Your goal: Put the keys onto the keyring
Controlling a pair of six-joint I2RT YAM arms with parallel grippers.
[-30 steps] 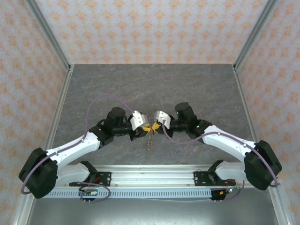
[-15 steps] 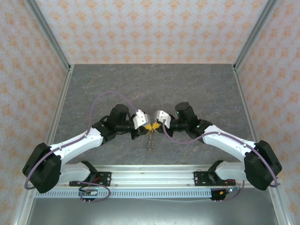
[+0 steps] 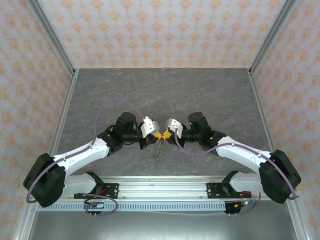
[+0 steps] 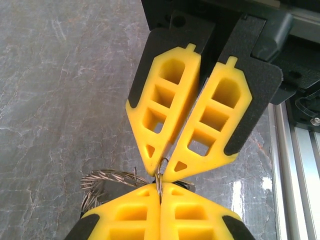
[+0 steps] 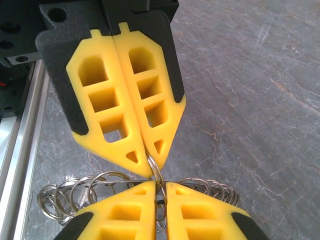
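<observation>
light: bright, even | shadows: soft | focus: sharp

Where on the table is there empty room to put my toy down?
The far half of the table, between the arms and the back wall, is bare. So are the strips between each arm and the side frames. It is crowded in the middle, where the left fingers pinch the keyring and the right fingers are slightly parted around it.

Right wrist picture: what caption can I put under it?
Left gripper and right gripper meet tip to tip, the left pinching a thin metal ring and the right slightly open around it, over the grey table.
</observation>
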